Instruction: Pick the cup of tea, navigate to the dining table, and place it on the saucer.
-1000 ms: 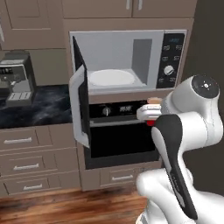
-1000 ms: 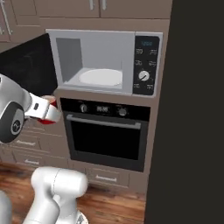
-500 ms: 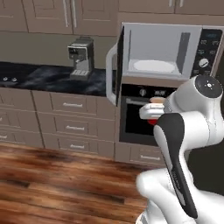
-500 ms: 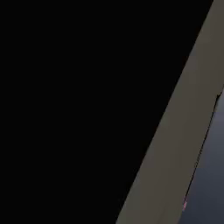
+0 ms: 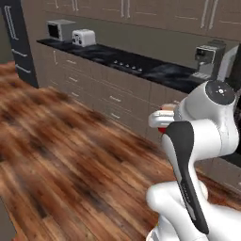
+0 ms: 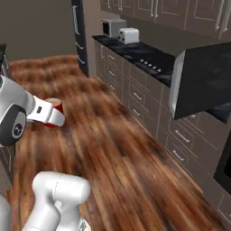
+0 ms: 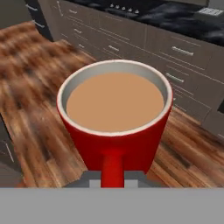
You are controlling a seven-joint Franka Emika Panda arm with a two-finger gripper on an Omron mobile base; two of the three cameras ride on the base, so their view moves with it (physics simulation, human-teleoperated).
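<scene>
Red, cylindrical and glossy, the cup of tea (image 7: 114,127) fills the middle of my hand view, its white inner wall ringing a flat surface of light brown liquid and its side handle pointing straight back toward me. My pincer (image 7: 113,178) is clenched on the cup of tea at the handle side, with the grey finger bases showing on either side of the handle at the bottom of the cup. In the right base view the cup (image 6: 53,112) is carried upright at the end of my white forearm, in the air above the brown wood-plank floor (image 6: 113,153). In the left base view a sliver of the red cup (image 5: 162,121) shows beside my white wrist, mostly hidden by the arm. A long desk with a black marbled top over beige drawer fronts (image 5: 120,63) runs along the wall. On it stand a small silver microwave (image 5: 60,29), a white toaster (image 5: 83,37) just beside it, a set of inset hob burners (image 5: 127,66) and a grey coffee machine (image 5: 209,59). A dark open door panel (image 6: 205,81) projects into the right base view, near the drawer fronts.
</scene>
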